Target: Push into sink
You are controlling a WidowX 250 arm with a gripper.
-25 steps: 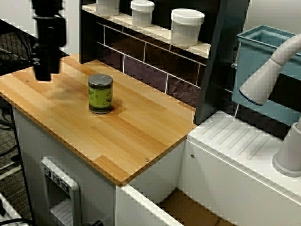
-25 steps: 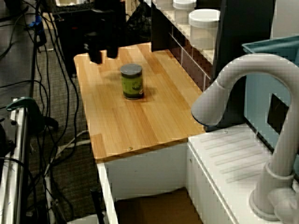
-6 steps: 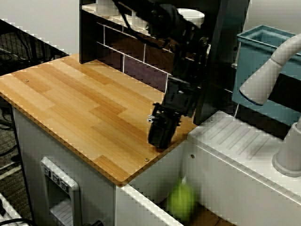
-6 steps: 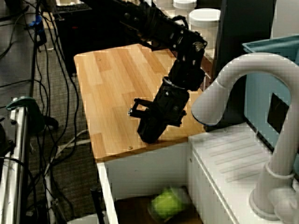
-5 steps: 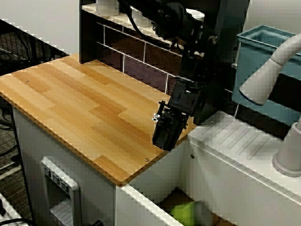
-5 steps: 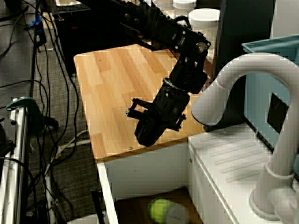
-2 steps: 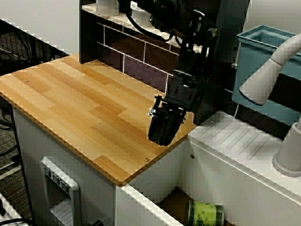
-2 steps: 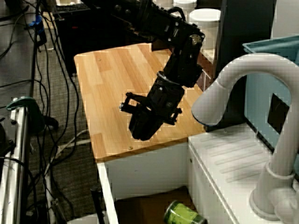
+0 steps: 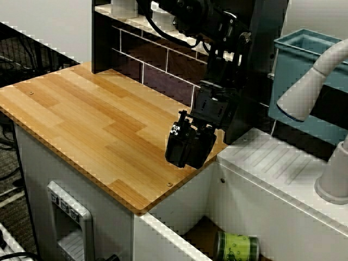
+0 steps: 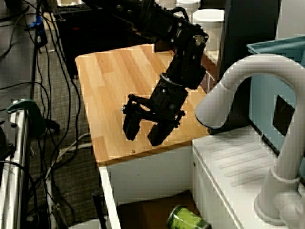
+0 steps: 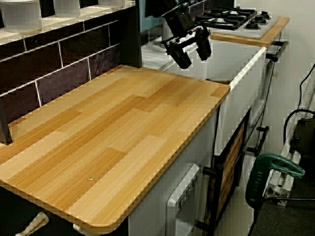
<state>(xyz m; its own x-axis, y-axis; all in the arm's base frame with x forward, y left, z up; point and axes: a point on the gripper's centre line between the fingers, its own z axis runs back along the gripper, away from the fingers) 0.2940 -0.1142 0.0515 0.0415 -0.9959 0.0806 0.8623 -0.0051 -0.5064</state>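
Observation:
The green can (image 9: 237, 248) lies on its side on the brown floor of the sink (image 9: 163, 238), below the wooden counter's right end. From the faucet side, the can (image 10: 185, 219) rests against the sink's right wall, on the sink floor (image 10: 138, 214). My black gripper (image 9: 185, 154) hangs open and empty just above the counter's right edge, over the sink's rim. Its two fingers are spread apart in the faucet-side view, gripper (image 10: 144, 133), and in the view along the counter, gripper (image 11: 193, 55).
The wooden counter (image 9: 92, 125) runs left from the sink. A white ribbed drainboard (image 9: 283, 163) and a grey faucet (image 10: 248, 95) stand to the right, with a teal bin (image 9: 304, 60) behind. White jars (image 10: 208, 21) sit on the back shelf.
The can, upright on the counter five seconds ago, dropped off the right edge and came to rest in the sink. My gripper's fingers have just spread from shut to open.

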